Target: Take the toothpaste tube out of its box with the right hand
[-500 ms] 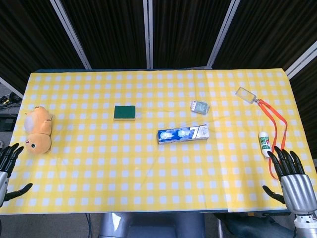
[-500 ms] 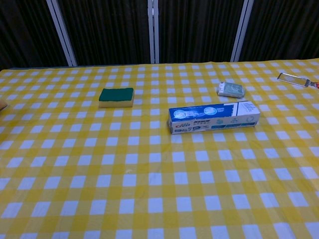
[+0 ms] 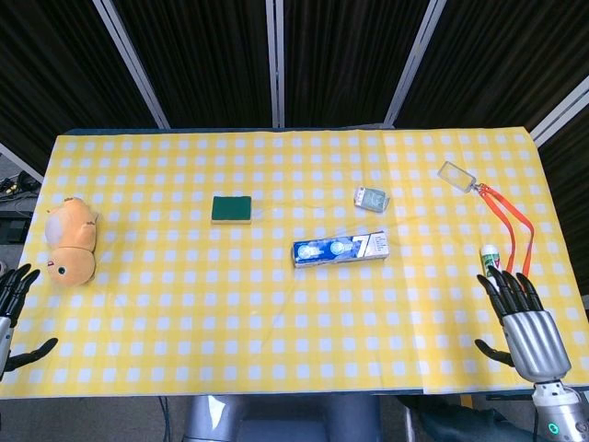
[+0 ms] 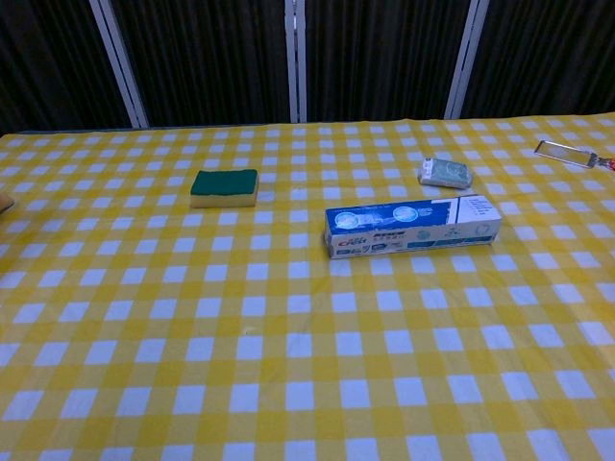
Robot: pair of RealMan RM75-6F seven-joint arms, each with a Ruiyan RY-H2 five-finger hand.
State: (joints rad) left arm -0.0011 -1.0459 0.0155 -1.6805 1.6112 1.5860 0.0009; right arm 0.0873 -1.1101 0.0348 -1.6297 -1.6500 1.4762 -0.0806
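The blue and white toothpaste box point(image 3: 339, 249) lies flat near the middle of the yellow checked table point(image 3: 276, 331), closed, so the tube is hidden inside. In the chest view the toothpaste box point(image 4: 413, 227) sits right of centre. My right hand point(image 3: 520, 322) hovers at the table's front right edge, fingers spread and holding nothing, well to the right of the box. At the front left edge is my left hand point(image 3: 14, 313), also spread and holding nothing. Neither hand shows in the chest view.
A green sponge point(image 3: 231, 209) lies left of the box and a small packet point(image 3: 372, 198) behind it. A small white bottle point(image 3: 490, 261) is just beyond my right hand, with an orange lanyard point(image 3: 512, 221) and clear badge point(image 3: 455, 172). A plush toy point(image 3: 72, 241) lies far left.
My right hand has moved left and forward over the table edge, now covering part of the white bottle. The left hand has barely moved. The box has not moved.
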